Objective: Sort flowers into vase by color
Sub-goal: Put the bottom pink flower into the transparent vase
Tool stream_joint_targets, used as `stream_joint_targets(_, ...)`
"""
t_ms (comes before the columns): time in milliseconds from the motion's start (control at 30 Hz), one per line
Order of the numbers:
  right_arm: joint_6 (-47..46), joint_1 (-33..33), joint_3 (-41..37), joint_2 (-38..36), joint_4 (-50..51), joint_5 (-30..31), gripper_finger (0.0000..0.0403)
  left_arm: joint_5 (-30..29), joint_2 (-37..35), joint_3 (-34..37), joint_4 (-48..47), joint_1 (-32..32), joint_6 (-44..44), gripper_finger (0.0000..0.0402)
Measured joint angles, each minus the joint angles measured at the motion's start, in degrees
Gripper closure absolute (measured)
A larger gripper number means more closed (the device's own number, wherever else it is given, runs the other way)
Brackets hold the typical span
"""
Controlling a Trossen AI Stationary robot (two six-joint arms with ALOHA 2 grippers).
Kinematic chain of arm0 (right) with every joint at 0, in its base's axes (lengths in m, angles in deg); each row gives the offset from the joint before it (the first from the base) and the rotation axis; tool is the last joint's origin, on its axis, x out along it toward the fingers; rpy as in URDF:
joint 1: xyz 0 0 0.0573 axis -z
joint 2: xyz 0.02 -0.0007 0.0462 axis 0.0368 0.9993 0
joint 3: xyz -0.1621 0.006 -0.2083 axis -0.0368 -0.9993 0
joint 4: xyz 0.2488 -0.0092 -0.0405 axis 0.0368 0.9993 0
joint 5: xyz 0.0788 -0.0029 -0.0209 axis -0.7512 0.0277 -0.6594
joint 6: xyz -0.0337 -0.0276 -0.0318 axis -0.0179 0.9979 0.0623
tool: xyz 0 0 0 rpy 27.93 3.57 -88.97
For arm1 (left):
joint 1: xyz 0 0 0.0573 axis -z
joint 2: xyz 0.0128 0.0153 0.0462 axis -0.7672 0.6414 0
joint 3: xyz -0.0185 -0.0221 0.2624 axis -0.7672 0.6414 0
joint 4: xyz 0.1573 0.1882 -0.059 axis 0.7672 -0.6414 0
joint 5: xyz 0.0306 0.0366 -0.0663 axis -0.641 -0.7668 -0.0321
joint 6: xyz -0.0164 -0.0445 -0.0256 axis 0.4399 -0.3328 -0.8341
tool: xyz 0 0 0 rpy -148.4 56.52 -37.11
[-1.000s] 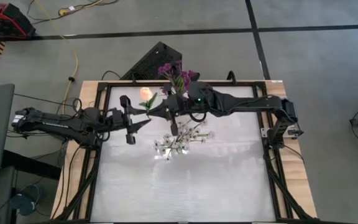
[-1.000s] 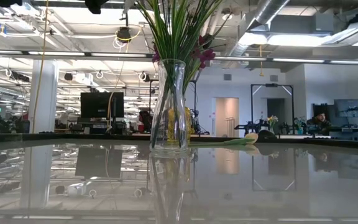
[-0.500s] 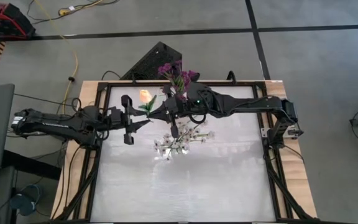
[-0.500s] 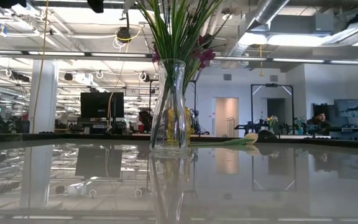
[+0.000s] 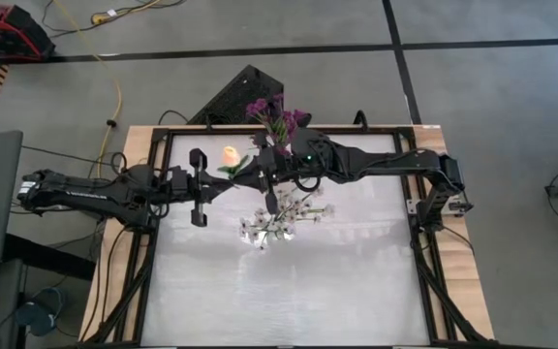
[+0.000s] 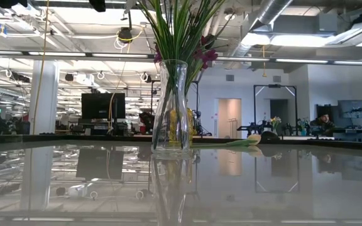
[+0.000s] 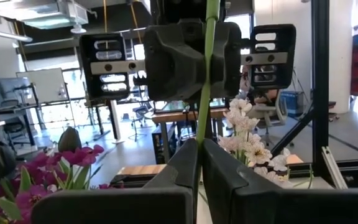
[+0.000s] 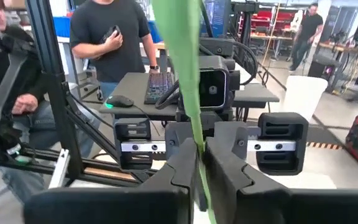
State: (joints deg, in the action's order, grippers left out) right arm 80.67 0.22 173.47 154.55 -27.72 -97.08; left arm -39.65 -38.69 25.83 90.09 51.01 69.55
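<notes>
A peach tulip bud (image 5: 229, 153) on a long green stem (image 7: 207, 74) is held above the table between both grippers. My left gripper (image 5: 229, 182) comes from the left and is shut on the stem. My right gripper (image 5: 246, 174) comes from the right, faces it, and is starting to open around the stem (image 8: 188, 68). A glass vase (image 6: 170, 107) with purple flowers (image 5: 277, 116) stands at the far edge. White sprays (image 5: 281, 218) stand up above the table near the grippers. My left gripper pinches the tulip's green stem (image 7: 202, 134) between its two fingers, coming level from the table's left, fingers across the stem. The flower is lifted clear of the table. My right gripper has the same stem (image 8: 197, 144) between its two fingers, coming level from the table's right, fingers across the stem, close to the left gripper's hold.
Another pale tulip (image 6: 247, 142) lies on the table in the low view. People (image 8: 114, 37) sit and stand at desks beyond the table's frame (image 5: 410, 208). The near half of the table (image 5: 279, 291) is bare glossy surface.
The tulip bud has shifted a little toward the table's near edge, while my left gripper has closed on the stem and my right gripper has begun to open, both almost where they were.
</notes>
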Motion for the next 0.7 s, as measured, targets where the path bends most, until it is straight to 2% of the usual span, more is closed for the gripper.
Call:
stream_joint_targets(167, -1.54, 0.00, 0.00, -0.67, 2.09, -0.02, 0.0313, -0.02, 0.00, 0.00, 1.48, 0.00, -0.07, 0.0401)
stream_joint_targets(533, 1.74, 0.39, 0.00, -5.28, 10.35, -0.11, 0.0195, -0.44, -0.45, 0.00, 5.61, 0.00, 0.00, 0.0401)
stream_joint_targets(700, 2.01, 0.24, 0.02, -6.41, 8.81, 1.58, 0.0183, 0.88, 0.17, -0.01, 5.07, 0.00, -0.45, 0.0401)
